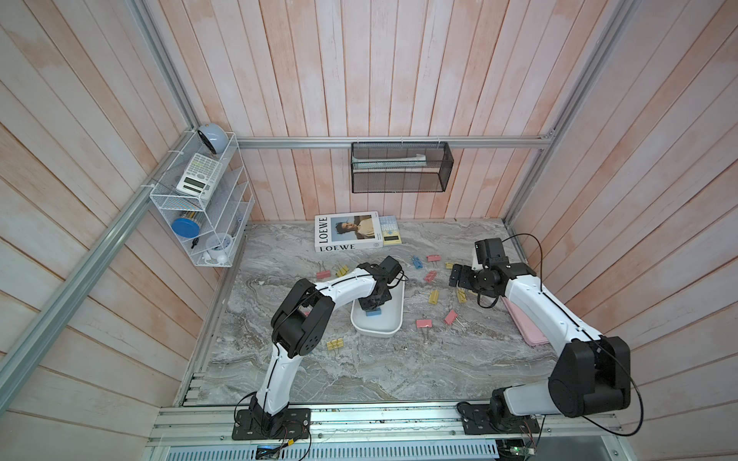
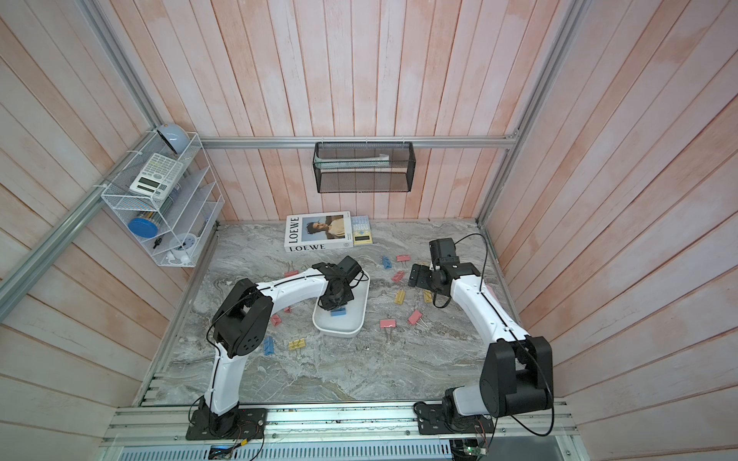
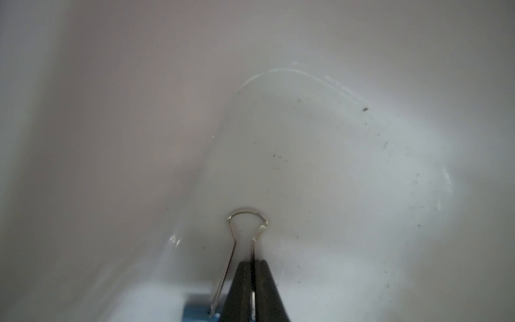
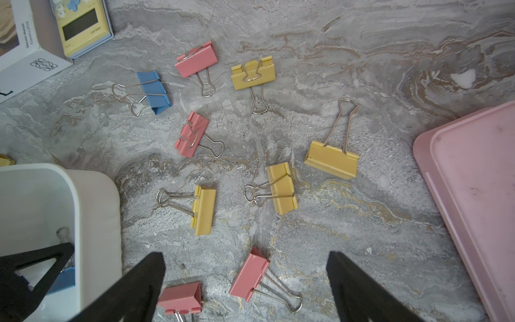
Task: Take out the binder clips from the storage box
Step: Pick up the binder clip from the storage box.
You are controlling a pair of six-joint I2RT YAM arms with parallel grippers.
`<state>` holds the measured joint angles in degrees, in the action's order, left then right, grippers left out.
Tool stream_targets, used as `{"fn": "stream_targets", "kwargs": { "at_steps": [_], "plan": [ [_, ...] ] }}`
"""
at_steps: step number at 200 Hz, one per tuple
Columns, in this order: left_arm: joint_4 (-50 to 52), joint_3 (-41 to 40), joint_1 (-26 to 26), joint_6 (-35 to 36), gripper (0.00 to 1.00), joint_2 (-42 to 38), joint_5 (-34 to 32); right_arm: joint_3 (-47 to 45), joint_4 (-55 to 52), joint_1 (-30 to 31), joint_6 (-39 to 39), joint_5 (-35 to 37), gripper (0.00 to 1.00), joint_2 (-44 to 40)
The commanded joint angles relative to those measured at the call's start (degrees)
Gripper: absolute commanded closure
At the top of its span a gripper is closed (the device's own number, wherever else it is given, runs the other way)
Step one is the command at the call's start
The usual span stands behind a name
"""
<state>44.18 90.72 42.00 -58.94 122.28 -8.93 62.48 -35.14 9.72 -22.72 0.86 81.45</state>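
The storage box (image 1: 376,332) (image 2: 339,332) is a shallow white tray in the middle of the marble table. My left gripper (image 3: 253,264) (image 1: 373,307) reaches down into it. It is shut on one silver wire handle of a blue binder clip (image 3: 195,310) (image 1: 374,314) (image 2: 338,313) that lies on the tray floor. Several pink, yellow and blue binder clips lie on the table around the tray, among them a pink one (image 4: 250,276) and a yellow one (image 4: 282,189). My right gripper (image 4: 245,254) (image 1: 455,275) hovers open above them, holding nothing.
A LOEWE book (image 1: 346,232) and a small calculator (image 1: 389,231) lie at the back. A pink flat lid (image 4: 473,200) (image 1: 523,328) sits under the right arm. On the walls hang a black mesh basket (image 1: 401,169) and a white wire rack (image 1: 199,207).
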Motion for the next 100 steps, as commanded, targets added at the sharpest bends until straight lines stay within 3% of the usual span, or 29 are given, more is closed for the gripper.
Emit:
{"fn": "stream_targets", "kwargs": {
  "at_steps": [1,52,100],
  "plan": [
    [-0.93,0.09,-0.07,-0.74,1.00,0.99,-0.91,-0.43,-0.33,0.25,-0.07,-1.01,0.02,-0.92],
    [0.08,0.83,-0.24,1.47,1.00,-6.60,-5.53,0.74,0.00,1.86,-0.25,-2.79,0.02,0.21],
    [3.33,-1.19,-2.89,3.39,1.00,-16.85,-9.04,4.78,0.00,8.56,-1.00,-2.45,0.02,3.92]
  ]
}}
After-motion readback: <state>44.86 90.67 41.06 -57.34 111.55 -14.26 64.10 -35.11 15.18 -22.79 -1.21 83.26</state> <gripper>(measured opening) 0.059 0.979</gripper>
